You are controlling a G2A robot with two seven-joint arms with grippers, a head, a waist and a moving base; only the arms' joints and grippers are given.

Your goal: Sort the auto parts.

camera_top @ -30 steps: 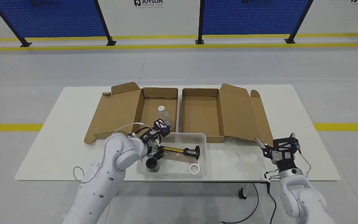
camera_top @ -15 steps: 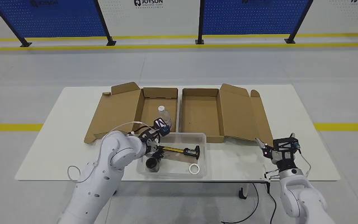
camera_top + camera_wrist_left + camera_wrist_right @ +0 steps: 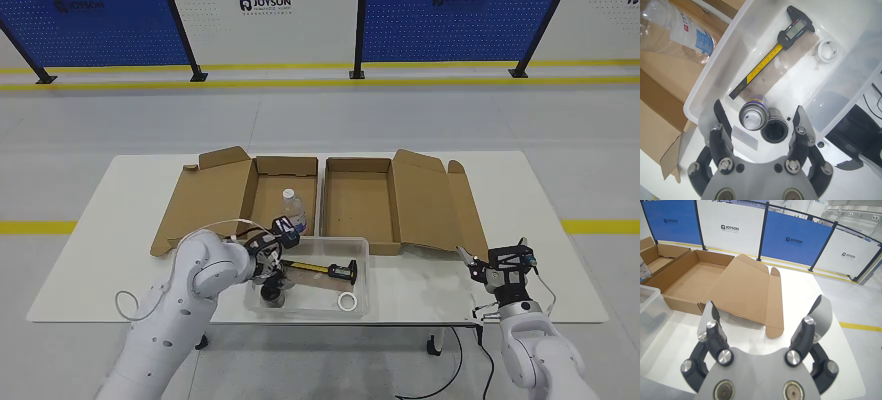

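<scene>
Desk, seen from above: two open cardboard boxes are set side by side at its middle. A clear bottle is stood in the left box, and the right box is seen with its flaps folded out. A clear plastic bin is placed just in front of the boxes. A caliper and a white ring are seen lying inside it. The left hand appears to be held over the bin's near left corner, though its fingers are hard to make out here. The right hand is held well apart, over the desk's near right edge.

From the left wrist, the left hand is seen released, its fingers spread wide on either side of a spray can and a black cylinder. These two are stood on end, touching each other, in a corner of the bin. Neither is touched by a finger. The caliper is laid slantwise beyond them, with the white ring near its display end.

From the right wrist, the right hand is seen released, nothing being held between its fingers. Bare desk is seen below it, and the right box lies beyond.
</scene>
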